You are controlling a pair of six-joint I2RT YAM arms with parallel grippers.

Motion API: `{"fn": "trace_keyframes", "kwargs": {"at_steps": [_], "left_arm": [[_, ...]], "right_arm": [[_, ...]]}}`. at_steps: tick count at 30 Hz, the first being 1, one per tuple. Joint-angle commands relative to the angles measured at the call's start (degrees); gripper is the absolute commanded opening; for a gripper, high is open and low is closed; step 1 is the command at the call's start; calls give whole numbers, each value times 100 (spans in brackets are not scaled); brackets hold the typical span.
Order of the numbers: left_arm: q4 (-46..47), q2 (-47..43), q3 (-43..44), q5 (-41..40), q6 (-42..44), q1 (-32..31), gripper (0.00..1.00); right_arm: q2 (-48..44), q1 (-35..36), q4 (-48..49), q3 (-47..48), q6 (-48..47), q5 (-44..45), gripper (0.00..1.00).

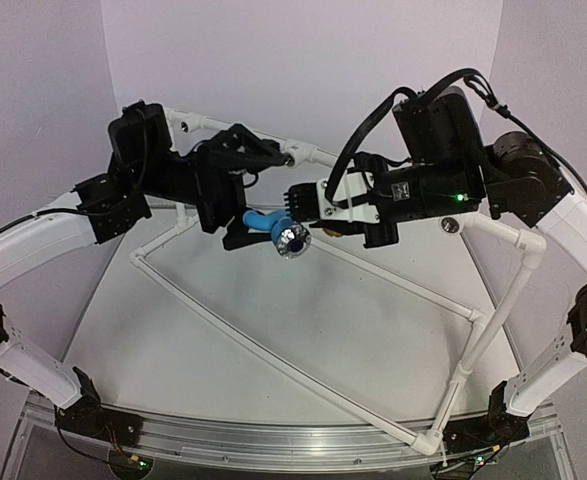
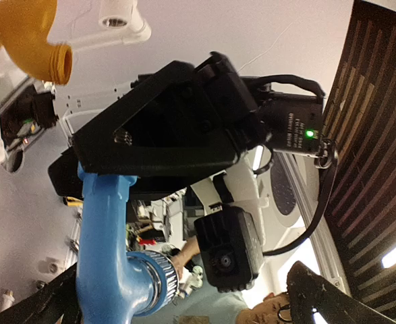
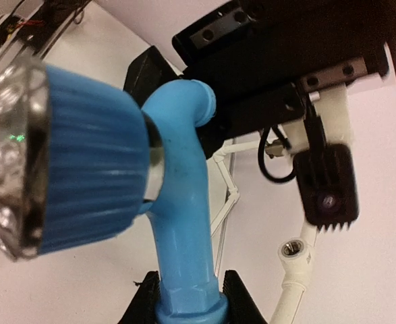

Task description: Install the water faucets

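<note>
- blue faucet (image 1: 265, 222): one, up in the air above the bench (image 1: 303, 330), between the two arms, ribbed knob with clear cap toward the top camera
- right pincer (image 3: 189, 300): clenched on the collared end of the blue faucet, one finger on each side
- left pincer (image 1: 256, 195): released, fingers spread wide; spout end of the blue faucet close to the lower finger, contact unclear
- yellow faucet (image 2: 22, 34): one, in the left wrist view, top left corner, just beside white pipe; also partly visible in the top external view, behind the right gripper
- pipe frame (image 1: 273, 340): one, white, lying on the bench under both arms
- open socket fitting (image 2: 115, 20): one in the left wrist view, another one in the right wrist view; same or different, cannot tell
</note>
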Motion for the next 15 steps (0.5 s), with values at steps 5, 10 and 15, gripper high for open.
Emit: {"fn": "trace_keyframes", "kwargs": {"at_steps": [5,10,15], "left_arm": [[-4452,-755,1753,-2408,4178,652,100],[-5338,-1470,1762,-4437,7048,642,100],[-5399,-1736,1444,-4265,9371,637,100]], "right_arm": [[-601,-6,241,-137,1421,114,0],[-772,-442,333,-210,2946,-718,0],[-702,-1047,313,11,4070,-2031,0]]}}
